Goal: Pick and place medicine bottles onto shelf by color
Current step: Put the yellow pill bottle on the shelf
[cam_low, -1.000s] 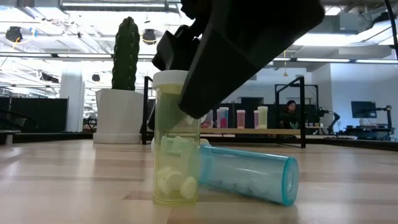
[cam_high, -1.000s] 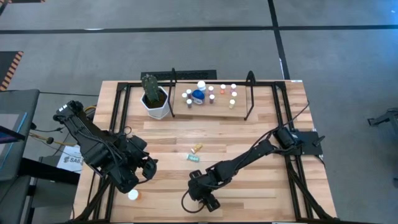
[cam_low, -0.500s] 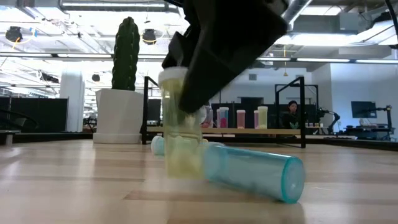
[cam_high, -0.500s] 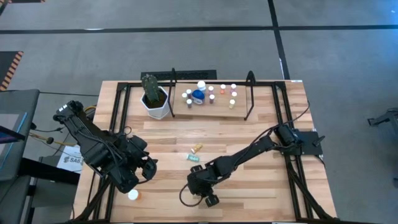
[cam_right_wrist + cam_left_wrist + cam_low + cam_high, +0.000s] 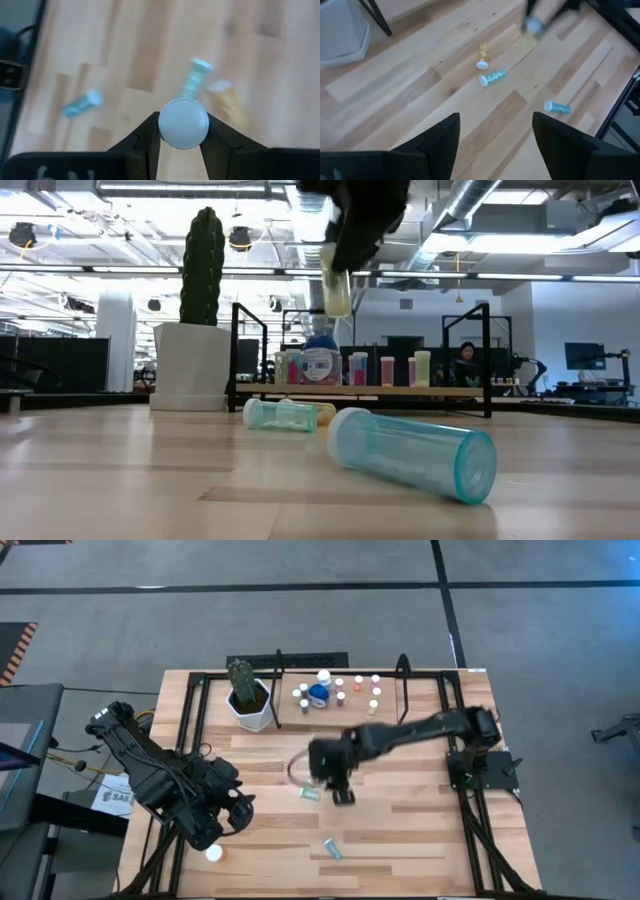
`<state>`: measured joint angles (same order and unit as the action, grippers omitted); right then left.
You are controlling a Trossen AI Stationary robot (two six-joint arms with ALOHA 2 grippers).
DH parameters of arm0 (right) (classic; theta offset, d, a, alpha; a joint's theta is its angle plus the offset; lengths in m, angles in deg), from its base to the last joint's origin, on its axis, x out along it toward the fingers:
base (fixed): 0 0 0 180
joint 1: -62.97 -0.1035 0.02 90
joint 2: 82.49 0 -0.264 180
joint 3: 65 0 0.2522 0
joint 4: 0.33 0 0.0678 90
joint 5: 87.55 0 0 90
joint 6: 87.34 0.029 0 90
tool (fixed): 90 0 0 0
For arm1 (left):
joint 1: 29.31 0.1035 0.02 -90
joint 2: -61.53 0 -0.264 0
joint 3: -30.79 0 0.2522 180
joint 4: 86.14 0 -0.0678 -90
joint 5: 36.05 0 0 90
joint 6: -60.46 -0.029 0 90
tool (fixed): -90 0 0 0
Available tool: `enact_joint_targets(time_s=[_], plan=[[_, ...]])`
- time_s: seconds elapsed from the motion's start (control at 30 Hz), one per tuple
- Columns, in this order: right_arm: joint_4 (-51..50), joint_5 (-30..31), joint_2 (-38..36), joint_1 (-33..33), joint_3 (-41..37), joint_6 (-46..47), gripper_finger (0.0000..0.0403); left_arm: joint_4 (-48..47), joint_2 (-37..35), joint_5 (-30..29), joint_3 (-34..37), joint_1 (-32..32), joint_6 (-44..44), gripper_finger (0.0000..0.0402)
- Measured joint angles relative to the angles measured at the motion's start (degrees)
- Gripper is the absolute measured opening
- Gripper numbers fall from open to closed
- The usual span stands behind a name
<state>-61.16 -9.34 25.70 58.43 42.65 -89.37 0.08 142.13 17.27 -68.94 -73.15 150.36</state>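
Right gripper (image 5: 331, 778) above the middle of the table (image 5: 420, 840), its fingers (image 5: 145, 132) pinching a pale yellow bottle (image 5: 337, 288) by the neck, just under its white cap (image 5: 183, 123). In the low view the bottle hangs clear of the table surface, roughly upright, at the lower end of the dark gripper.

Left gripper (image 5: 232, 808) near the table's left front corner, its fingers (image 5: 440, 140) spread apart with nothing between them. A white-capped orange bottle (image 5: 214, 854) lies just in front of it, near the table's front edge.

Three bottles lie on their sides on the table. A teal bottle (image 5: 311, 794) and a yellow bottle (image 5: 317, 778) lie close together near the centre, under or just beside the right gripper. A second teal bottle (image 5: 330, 849) lies well apart from them, nearer the front edge; in the low view it is the large one in the foreground.

The shelf (image 5: 385, 718) stands along the far edge of the table, a light board within black rails and posts. On it stand several small white-capped bottles (image 5: 358, 682) and, among them, one larger rounded blue bottle (image 5: 319, 693). A white pot with a green cactus (image 5: 247, 698) stands just left of the shelf board.

A person (image 5: 467, 362) sits in the room beyond the table.
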Motion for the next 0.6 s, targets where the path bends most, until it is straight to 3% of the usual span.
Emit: enact_joint_targets(time_s=[0.17, 0.4, 0.6], plan=[[0.2, 0.2, -4.9, 9.4, -7.0, 2.0, 0.0136, -0.1, 0.0, -2.4, 0.0, 0.0, -3.8, 0.0235], [9.3, 0.8, -13.6, 19.1, -19.4, 8.8, 0.0136, -0.3, 0.0, -5.4, 0.0, 2.5, -6.6, 0.0235], [14.0, 10.0, -17.2, 22.2, -24.1, 7.3, 0.0137, -0.7, 0.0, -8.7, 0.0, 9.1, -6.8, 0.0235]])
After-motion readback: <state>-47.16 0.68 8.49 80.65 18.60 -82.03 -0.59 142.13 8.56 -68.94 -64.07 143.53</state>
